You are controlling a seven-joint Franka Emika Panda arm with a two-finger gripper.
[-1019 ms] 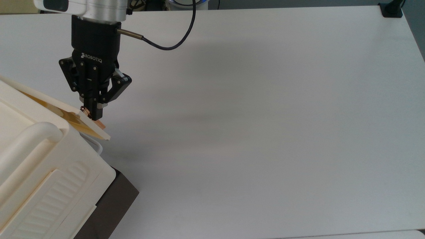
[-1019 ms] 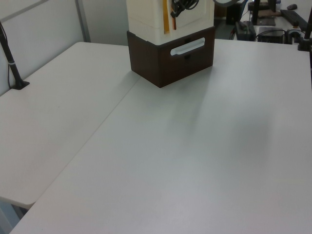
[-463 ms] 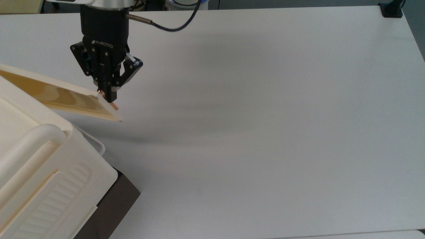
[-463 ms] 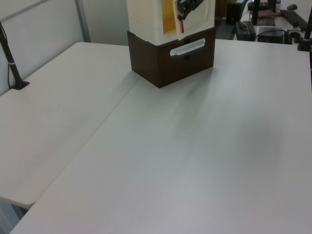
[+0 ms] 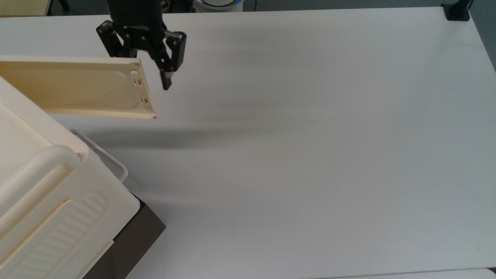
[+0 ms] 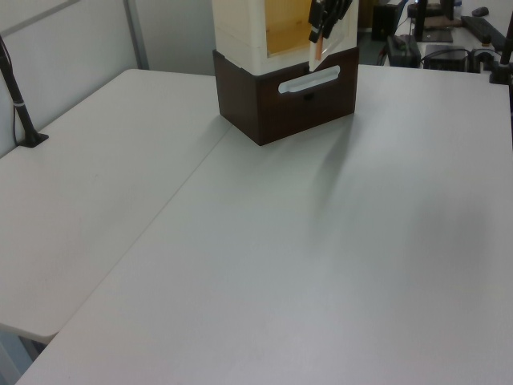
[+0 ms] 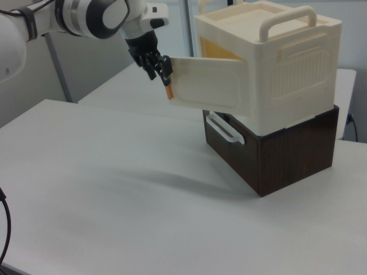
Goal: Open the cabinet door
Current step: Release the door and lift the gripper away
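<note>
Cabinet door (image 5: 81,87), barely cracked a second ago, now swung about halfway off the cabinet (image 7: 269,69) front, inner face showing; gripper (image 5: 149,73) has let go of the handle tab, fingers spread just beside its free edge, but opening doesn't look done yet.

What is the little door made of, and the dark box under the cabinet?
The cabinet door looks like cream plastic: smooth, moulded, with a recessed inner face and rounded corners. The dark base looks like wood or a wood-look coating, since faint brown grain shows; which one is hard to tell.
</note>
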